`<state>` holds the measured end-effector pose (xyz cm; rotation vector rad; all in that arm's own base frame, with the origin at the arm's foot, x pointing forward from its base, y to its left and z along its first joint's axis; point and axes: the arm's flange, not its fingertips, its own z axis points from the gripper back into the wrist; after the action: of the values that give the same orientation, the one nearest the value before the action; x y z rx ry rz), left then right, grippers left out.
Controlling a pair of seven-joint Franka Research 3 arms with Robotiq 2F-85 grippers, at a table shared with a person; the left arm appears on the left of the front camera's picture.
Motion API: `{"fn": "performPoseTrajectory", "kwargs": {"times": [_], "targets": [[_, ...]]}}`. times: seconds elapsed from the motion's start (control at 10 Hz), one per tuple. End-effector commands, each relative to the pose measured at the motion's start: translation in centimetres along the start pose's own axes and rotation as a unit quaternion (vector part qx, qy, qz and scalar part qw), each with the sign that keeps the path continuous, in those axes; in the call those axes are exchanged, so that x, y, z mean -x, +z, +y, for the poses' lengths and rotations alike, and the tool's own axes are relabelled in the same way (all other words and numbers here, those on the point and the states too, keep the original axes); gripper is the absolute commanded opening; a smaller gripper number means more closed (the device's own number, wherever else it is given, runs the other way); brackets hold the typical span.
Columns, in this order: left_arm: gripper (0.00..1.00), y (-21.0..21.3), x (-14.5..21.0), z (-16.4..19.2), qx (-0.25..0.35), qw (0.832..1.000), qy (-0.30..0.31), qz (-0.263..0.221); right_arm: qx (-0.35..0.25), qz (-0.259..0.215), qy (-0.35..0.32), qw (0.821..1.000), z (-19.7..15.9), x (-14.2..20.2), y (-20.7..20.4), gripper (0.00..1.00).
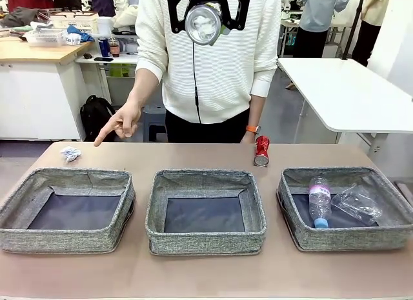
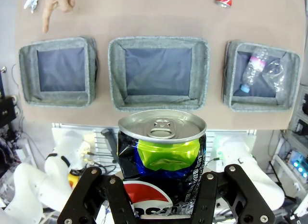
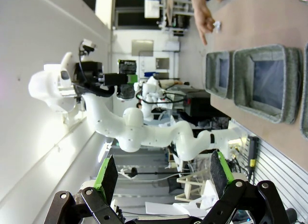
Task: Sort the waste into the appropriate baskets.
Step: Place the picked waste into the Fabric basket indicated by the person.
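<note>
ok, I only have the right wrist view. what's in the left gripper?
Observer: The left gripper is shut on a dented dark blue-black soda can, high above the baskets.
Operator: anything binned?
Observer: Yes. The clear bottle and the plastic film lie in the right basket.
Operator: other cans?
Observer: A red soda can lies on the table, just beyond the right basket's far left corner.
</note>
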<state>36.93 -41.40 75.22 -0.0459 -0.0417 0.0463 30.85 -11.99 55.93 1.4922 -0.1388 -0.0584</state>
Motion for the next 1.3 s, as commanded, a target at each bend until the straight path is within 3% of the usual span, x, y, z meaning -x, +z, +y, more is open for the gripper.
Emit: {"fn": "performPoseTrajectory", "kwargs": {"times": [0.0, 0.3, 0.4, 0.6, 0.9, 1.0, 1.2], "targets": [[0.00, -0.1, 0.0, 0.9, -0.005, 1.000, -0.019, -0.002, 0.003, 0.005, 0.007, 1.000, -0.1, 0.3, 0.1, 1.00], [0.00, -0.1, 0.2, 2.1, -0.008, 0.999, -0.041, 0.000, 0.003, 0.005, 0.007, 1.000, -0.1, 0.3, 0.1, 1.00], [0.00, -0.4, 0.4, 4.1, -0.027, 0.999, -0.044, 0.003, 0.003, 0.005, 0.007, 1.000, -0.1, 0.3, 0.1, 1.00], [0.00, -0.6, 0.3, 11.8, -0.022, 0.999, -0.040, -0.005, 0.003, 0.005, 0.007, 1.000, -0.1, 0.3, 0.1, 1.00], [0.00, -4.2, 0.9, 24.8, 0.013, 0.997, 0.080, -0.004, 0.003, 0.005, 0.007, 1.000, -0.1, 0.3, 0.1, 1.00], [0.00, -5.7, 1.8, 27.9, 0.054, 0.994, 0.094, -0.023, 0.003, 0.005, 0.007, 1.000, -0.1, 0.3, 0.1, 1.00], [0.00, -10.2, 4.0, 33.1, 0.057, 0.988, 0.126, -0.073, 0.003, 0.005, 0.007, 1.000, -0.1, 0.3, 0.1, 1.00]]}}
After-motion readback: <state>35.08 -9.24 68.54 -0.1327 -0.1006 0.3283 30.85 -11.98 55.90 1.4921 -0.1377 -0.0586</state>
